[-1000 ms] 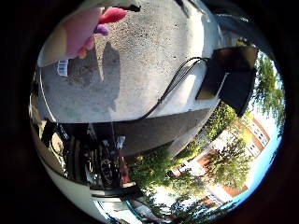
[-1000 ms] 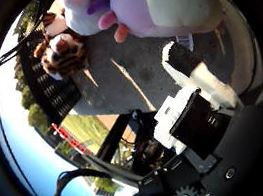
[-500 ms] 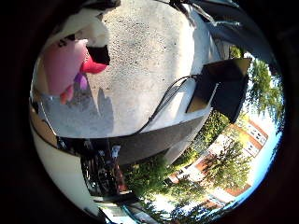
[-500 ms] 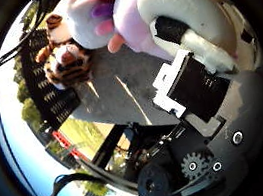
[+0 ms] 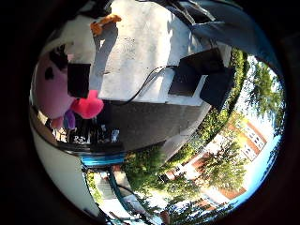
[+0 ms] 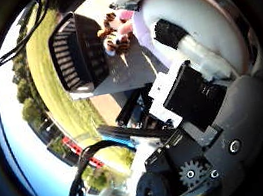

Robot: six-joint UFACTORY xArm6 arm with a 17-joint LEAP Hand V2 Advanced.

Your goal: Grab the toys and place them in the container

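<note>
Fur fills one side of the little finger view: a pink plush toy (image 5: 49,91) is now seen close to the palm, over the grey desk (image 5: 140,47). A small orange toy (image 5: 104,23) is left on the desk, farther off. In the thumb view, the robot hand (image 6: 196,92) is curled round the pink toy, which looked looser before. A tiger toy (image 6: 114,37) is seen beside the black container (image 6: 76,54). The pink toy seems held, so it can be carried to the container.

A tiger toy (image 6: 114,37) lies on the table (image 6: 134,69) beside the crate (image 6: 76,54).
</note>
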